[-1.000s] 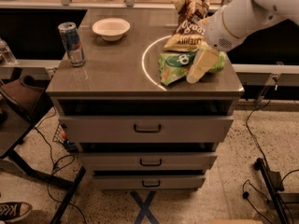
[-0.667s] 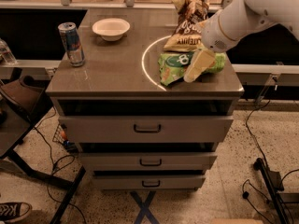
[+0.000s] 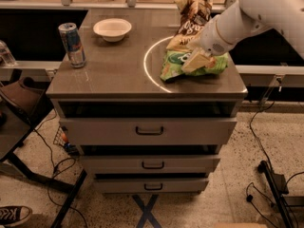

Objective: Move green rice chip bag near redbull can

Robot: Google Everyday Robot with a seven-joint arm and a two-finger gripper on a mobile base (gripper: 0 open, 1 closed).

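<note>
Green rice chip bag [image 3: 172, 66] lies on the right of the cabinet top [image 3: 118, 77], well apart from the redbull can [image 3: 72, 44] at far left. Our gripper [image 3: 197, 61] sits on it; we cannot tell whether it grips. We judge the whole carry is yet to do.

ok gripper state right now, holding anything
Gripper: at the bright green glossy snack bag; partly open and closing, holding cannot be told.
</note>
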